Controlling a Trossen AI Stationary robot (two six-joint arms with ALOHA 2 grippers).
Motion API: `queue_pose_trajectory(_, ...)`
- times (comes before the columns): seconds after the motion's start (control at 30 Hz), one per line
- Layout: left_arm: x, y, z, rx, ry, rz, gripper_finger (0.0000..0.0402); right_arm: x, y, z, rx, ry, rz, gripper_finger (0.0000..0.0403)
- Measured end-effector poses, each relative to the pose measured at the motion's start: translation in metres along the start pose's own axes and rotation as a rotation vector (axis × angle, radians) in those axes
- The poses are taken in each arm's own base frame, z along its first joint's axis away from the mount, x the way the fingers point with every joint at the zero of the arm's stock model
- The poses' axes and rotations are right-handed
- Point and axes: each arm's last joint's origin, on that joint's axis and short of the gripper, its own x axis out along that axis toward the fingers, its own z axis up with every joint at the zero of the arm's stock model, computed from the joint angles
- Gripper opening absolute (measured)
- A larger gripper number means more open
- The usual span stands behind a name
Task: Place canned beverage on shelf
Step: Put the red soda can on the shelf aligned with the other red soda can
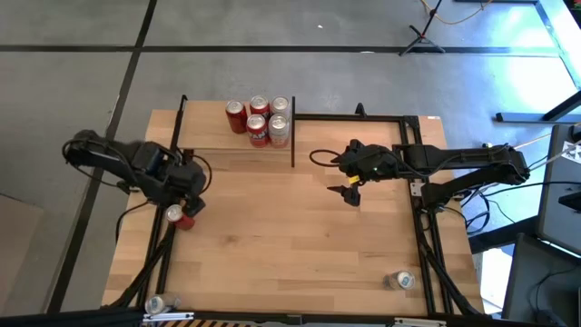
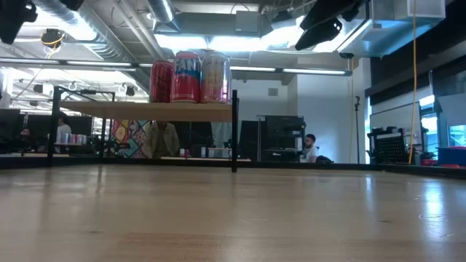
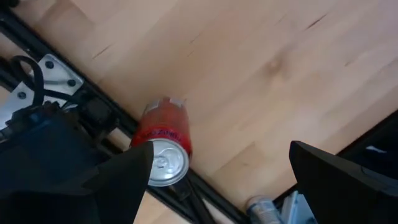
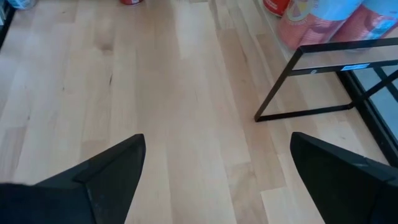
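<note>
Left gripper (image 1: 186, 211) hovers over red can (image 1: 176, 215) at desk (image 1: 290, 245) edge, jaws released. Right gripper (image 1: 352, 194) mid-desk, jaws released. Five cans (image 1: 259, 119) on shelf (image 1: 227, 138).

The left gripper (image 1: 184, 211) hangs at the worktop's left edge, jaws spread wide; the right gripper (image 1: 352, 195) hovers mid-worktop, jaws equally wide.

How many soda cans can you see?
7. Five cans stand bunched on the shelf. A red can sits at the table's left edge under the left gripper. A silver can lies near the right front corner. Others may be hidden.
</note>
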Motion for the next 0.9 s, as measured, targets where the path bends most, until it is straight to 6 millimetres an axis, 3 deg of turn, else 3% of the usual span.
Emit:
queue_pose_trajectory(0.43, 0.053, 0.01, -0.014, 0.114, 0.141, 0.185, 0.0364, 0.0, 0.0, 0.0, 0.002, -0.003, 0.001, 0.0389)
queue_pose_trajectory(0.9, 0.082, 0.015, -0.024, 0.195, 0.236, 0.225, 0.0364, 0.002, 0.0, 0.001, 0.035, -0.003, 0.001, 0.0389)
